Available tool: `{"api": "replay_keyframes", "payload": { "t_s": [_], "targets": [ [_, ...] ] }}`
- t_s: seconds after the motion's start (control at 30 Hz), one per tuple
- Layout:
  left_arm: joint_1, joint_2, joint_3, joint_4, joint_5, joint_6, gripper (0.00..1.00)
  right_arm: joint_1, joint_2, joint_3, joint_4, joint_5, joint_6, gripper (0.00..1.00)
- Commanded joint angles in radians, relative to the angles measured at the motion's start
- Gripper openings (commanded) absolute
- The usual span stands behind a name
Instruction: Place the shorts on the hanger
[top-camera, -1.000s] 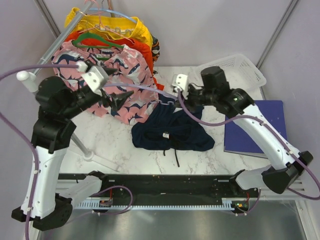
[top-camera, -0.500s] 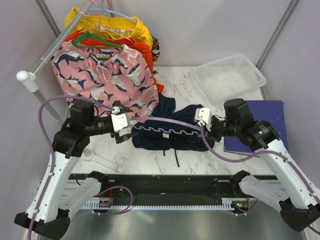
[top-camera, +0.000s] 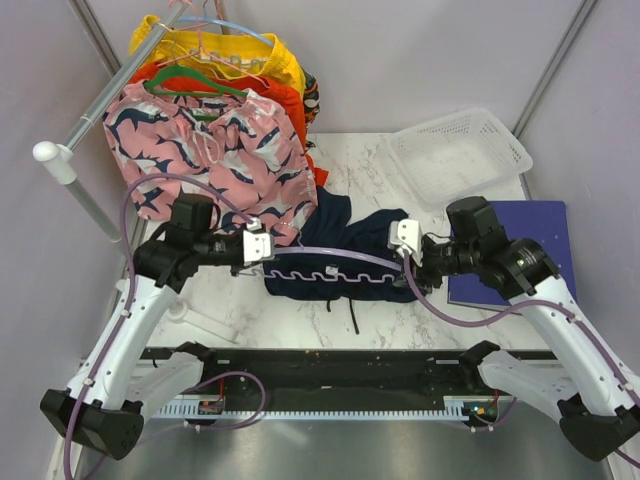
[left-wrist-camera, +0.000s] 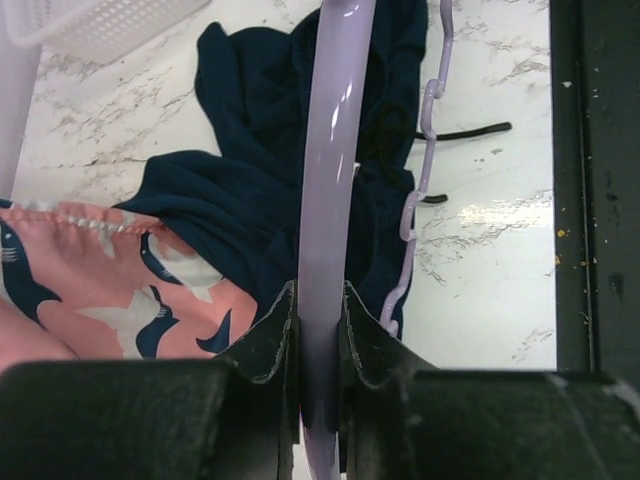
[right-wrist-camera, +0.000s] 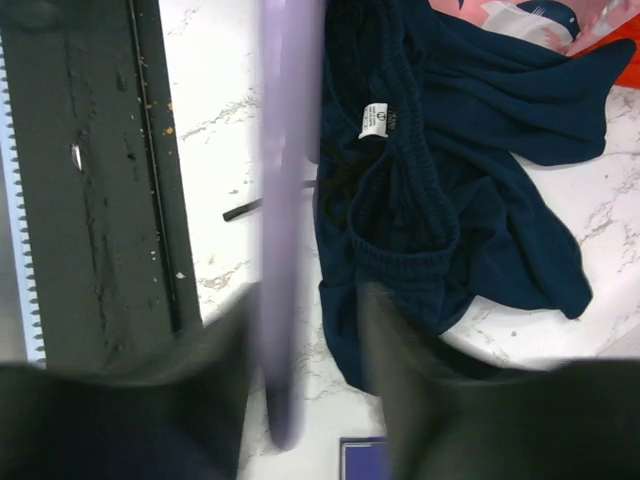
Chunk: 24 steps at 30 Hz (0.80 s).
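The navy shorts (top-camera: 370, 235) lie crumpled on the marble table, waistband and white label (right-wrist-camera: 375, 120) facing up. The pale hanger (top-camera: 320, 250) stretches across them, left to right. My left gripper (top-camera: 265, 252) is shut on its left end; the left wrist view shows the hanger (left-wrist-camera: 325, 180) pinched between the fingers (left-wrist-camera: 268, 335) of that gripper (left-wrist-camera: 320, 300). My right gripper (top-camera: 405, 262) is open at the other end. In the right wrist view the hanger (right-wrist-camera: 290, 200) stands loose between that gripper's (right-wrist-camera: 305, 300) blurred, spread jaws, beside the shorts (right-wrist-camera: 470, 160).
Pink shark-print shorts (top-camera: 210, 150) hang with orange and yellow ones on a rack (top-camera: 75, 190) at the back left, touching the navy shorts. A white basket (top-camera: 460, 150) stands back right, a blue folder (top-camera: 510, 250) under the right arm. A black rail (top-camera: 330, 365) runs along the near edge.
Both arms came down and brought the hanger over the navy shorts. The left gripper closed on the hanger's left end; the right gripper opened around its right end.
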Motion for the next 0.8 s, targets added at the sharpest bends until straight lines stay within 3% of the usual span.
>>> {"api": "replay_keyframes", "payload": {
  "t_s": [0.0,0.03,0.07,0.17,0.3,0.37,0.57,0.77],
  "targets": [
    [-0.056,0.022,0.010,0.019,0.023,-0.054,0.02,-0.001,0.097,0.116,0.054,-0.004,0.006,0.75],
    [-0.072,0.033,0.016,0.027,-0.030,-0.062,0.02,0.002,0.167,0.194,0.017,-0.003,0.012,0.96],
    [-0.105,0.053,0.019,0.040,-0.064,-0.078,0.02,0.002,0.204,0.242,-0.004,-0.006,0.024,0.98],
    [-0.180,0.086,0.015,0.119,-0.198,-0.143,0.02,0.005,0.336,0.426,-0.052,-0.020,0.089,0.98],
    [-0.237,0.155,0.041,0.202,-0.271,-0.263,0.02,0.056,0.469,0.578,-0.054,-0.056,0.148,0.94],
    [-0.248,0.185,0.059,0.215,-0.287,-0.294,0.02,0.106,0.497,0.593,-0.051,-0.063,0.170,0.86],
    [-0.279,0.237,0.081,0.243,-0.305,-0.309,0.02,0.189,0.557,0.567,-0.002,-0.025,0.185,0.80],
    [-0.280,0.248,0.089,0.249,-0.296,-0.343,0.02,0.195,0.611,0.535,0.014,-0.019,0.161,0.77]
  ]
}}
